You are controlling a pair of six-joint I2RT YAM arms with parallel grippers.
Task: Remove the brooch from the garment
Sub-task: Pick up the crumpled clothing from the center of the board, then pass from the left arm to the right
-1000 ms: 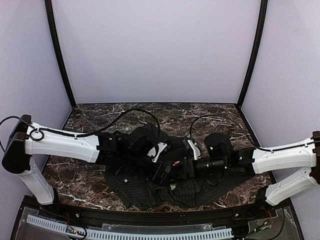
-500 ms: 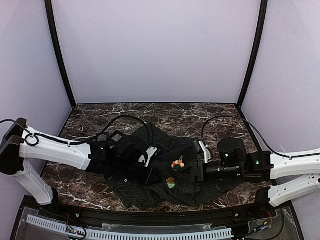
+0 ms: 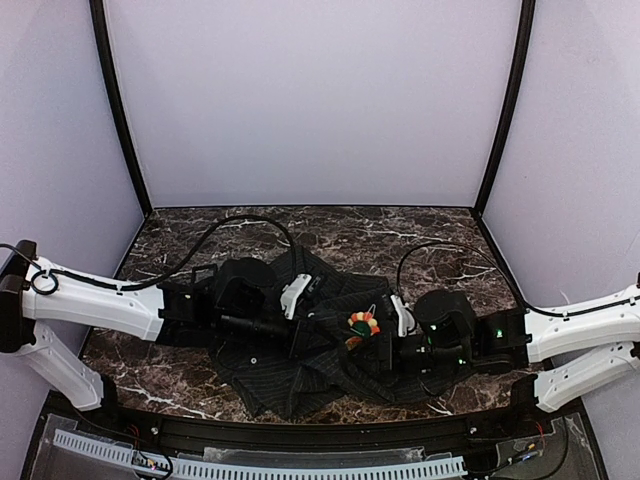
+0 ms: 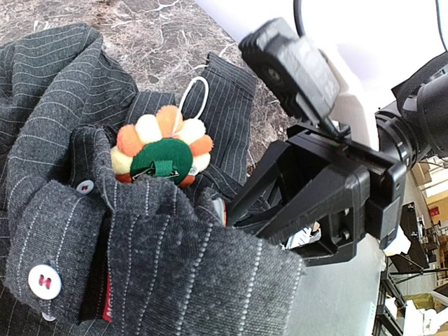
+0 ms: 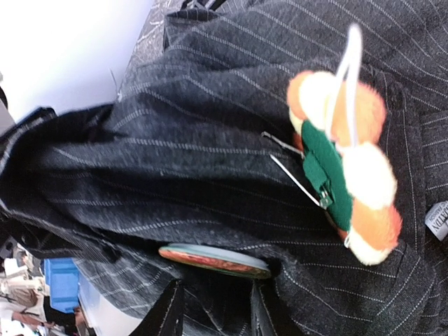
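Pinching a fold of the dark striped shirt (image 3: 265, 375), the left end effector (image 3: 302, 335) is closed tight. The cloth bunches up around the tips of its fingers. The right end effector (image 5: 211, 308) has its two black fingers a little way apart, with a narrow gap, and points at the shirt from the other side. I cannot tell if they touch the cloth. Just past those fingers a flat round badge (image 5: 213, 260) is tucked in a fold. The brooch (image 4: 162, 152) is a bit farther on, between the two end effectors and nearer the right one. It looks like a small fluffy flower, green in the middle with orange and white balls all round and a white loop (image 4: 195, 89) on top. A thin metal pin (image 5: 294, 175) runs from it into the shirt. Neither end effector touches it. The shirt lies in a crumpled heap in the middle of the dark marble worktop (image 3: 180, 240).
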